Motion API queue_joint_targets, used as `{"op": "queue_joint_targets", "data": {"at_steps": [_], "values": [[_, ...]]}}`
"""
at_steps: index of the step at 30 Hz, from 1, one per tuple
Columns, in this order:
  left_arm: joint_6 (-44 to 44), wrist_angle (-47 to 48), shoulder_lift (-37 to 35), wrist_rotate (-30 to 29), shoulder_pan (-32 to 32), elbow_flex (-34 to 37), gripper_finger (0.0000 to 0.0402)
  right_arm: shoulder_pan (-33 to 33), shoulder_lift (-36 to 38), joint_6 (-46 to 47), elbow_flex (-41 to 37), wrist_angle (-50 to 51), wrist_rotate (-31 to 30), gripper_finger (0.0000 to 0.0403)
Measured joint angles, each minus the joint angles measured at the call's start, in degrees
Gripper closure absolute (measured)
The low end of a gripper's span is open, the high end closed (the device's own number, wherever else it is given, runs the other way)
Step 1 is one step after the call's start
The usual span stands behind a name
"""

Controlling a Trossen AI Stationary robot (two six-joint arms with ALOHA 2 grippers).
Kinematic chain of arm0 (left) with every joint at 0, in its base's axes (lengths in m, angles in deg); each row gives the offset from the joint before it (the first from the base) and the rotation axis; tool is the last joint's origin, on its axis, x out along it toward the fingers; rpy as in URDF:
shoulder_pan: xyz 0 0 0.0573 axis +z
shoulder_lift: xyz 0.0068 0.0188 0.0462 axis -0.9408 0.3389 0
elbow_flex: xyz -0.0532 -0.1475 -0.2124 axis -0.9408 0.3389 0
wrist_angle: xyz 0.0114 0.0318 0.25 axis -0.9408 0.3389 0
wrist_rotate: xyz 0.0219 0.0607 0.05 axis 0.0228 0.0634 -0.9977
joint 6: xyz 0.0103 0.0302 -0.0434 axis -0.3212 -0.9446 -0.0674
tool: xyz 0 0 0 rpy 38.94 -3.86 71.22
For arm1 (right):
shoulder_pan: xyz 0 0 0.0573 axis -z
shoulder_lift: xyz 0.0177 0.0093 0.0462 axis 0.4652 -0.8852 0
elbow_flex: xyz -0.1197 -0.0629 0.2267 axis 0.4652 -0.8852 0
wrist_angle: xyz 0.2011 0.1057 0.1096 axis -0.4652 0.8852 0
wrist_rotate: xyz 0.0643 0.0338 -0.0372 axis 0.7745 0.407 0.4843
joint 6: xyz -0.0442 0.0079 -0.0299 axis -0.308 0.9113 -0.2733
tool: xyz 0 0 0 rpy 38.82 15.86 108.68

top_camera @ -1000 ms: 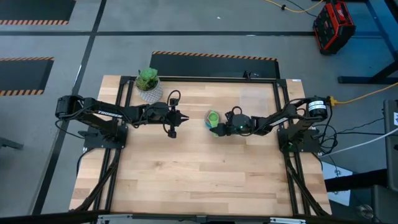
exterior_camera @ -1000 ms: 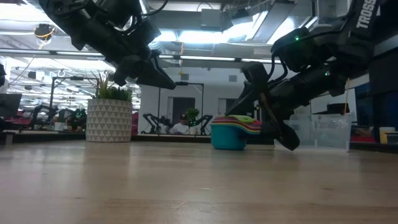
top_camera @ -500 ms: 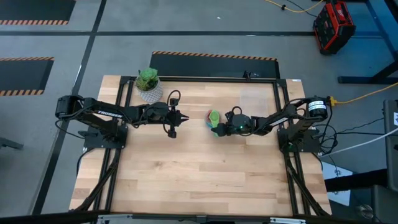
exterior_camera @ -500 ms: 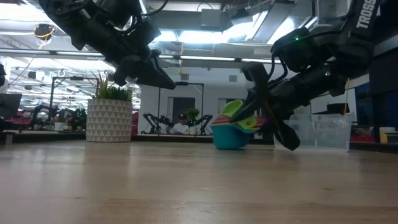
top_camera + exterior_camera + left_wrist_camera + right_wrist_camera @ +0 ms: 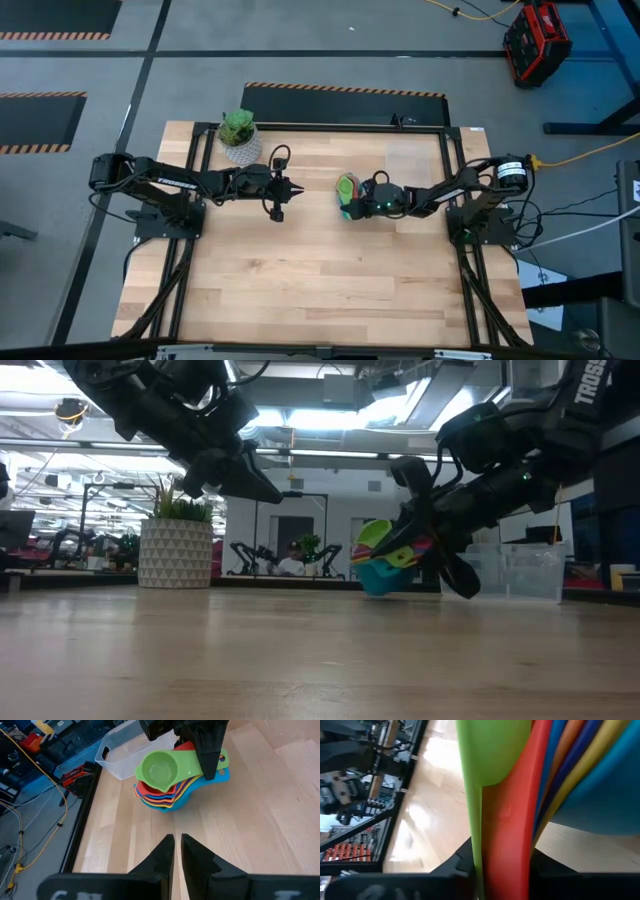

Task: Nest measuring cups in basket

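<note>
1. The right arm is reaching from the right edge toward the middle of the table, with its forearm sloping down.
2. The right gripper [image 5: 352, 203] is pinching the handles of the cups [image 5: 392, 550] between its fingers and holding the stack tilted, off the table.
3. The left arm is stretching from the left side toward the centre, well apart from the right arm.
4. The left gripper [image 5: 279, 200] is hanging above the table with its fingers [image 5: 161, 855] almost together, holding nothing.
</note>
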Motion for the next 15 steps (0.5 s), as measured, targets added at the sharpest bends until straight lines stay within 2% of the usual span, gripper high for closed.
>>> {"op": "queue_joint_targets", "data": {"at_steps": [8,15], "values": [[0.0,0.0,-0.01,0.0,0.0,0.0,0.0374,1.34,4.46,-1.56,0.0,0.18,5.15,0.0324],[0.0,0.0,0.0,-0.2,0.0,0.0,0.0374,5.07,12.02,-2.84,0.0,2.04,14.75,0.0325]]}}
